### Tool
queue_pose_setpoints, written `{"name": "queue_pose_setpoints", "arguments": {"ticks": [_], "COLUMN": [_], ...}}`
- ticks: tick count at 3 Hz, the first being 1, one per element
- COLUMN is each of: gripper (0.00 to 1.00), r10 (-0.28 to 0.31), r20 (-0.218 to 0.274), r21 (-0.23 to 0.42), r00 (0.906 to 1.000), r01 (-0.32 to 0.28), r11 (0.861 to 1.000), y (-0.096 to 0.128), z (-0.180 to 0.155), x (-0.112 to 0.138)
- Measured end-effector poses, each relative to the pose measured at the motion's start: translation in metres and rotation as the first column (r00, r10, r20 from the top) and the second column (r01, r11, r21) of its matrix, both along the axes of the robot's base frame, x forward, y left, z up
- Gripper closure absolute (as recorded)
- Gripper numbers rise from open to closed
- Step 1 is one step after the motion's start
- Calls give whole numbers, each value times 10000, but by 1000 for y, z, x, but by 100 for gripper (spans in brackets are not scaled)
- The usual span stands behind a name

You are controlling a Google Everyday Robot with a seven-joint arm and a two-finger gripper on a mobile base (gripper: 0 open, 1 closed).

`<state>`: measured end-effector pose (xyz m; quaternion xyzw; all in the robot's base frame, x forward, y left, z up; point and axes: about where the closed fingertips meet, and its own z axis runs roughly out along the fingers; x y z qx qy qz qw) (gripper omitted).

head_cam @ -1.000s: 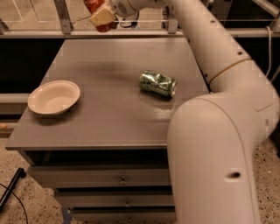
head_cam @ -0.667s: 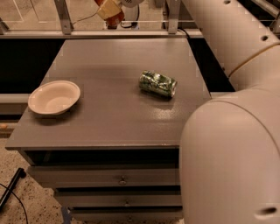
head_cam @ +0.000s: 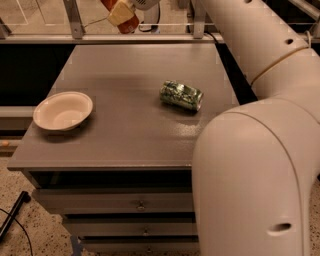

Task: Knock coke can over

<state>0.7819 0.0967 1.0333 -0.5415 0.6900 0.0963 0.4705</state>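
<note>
My gripper (head_cam: 122, 14) is at the top of the camera view, held high above the table's far edge. Its tan fingers (head_cam: 120, 13) are closed on a red object that looks like the coke can (head_cam: 131, 25). Only part of the can's red body shows; its script and top are hidden. The can is off the table surface. A dented green and silver can (head_cam: 181, 95) lies on its side on the grey table (head_cam: 125, 135), right of centre and well below the gripper.
A cream bowl (head_cam: 63, 110) sits at the table's left edge. My large white arm (head_cam: 255, 175) fills the right side and hangs over the table's right front corner. A metal rail (head_cam: 75, 20) runs behind the table. Drawers (head_cam: 140, 202) lie under it.
The gripper with the red can has drifted slightly up and to the right near the top edge. The arm's links have shifted. The green can and bowl have not moved.
</note>
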Motion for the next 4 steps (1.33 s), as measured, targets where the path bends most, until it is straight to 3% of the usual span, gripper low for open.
{"name": "queue_pose_setpoints", "arguments": {"ticks": [1,2,3,4], "gripper": [100,100,100,100], "r10": [-185,-715,-1467,-1671], "r20": [-1428,-2447,-3384,-3869], "r21": [-827,-1781,-3088,-3173], "r00": [9896,9670,9295,9069], "r01": [67,277,375,392], "r11": [9965,9836,9504,9475], "y": [-10,-24,-35,-42], "z": [-28,-47,-68,-77], "x": [-13,-29,-65,-87]}}
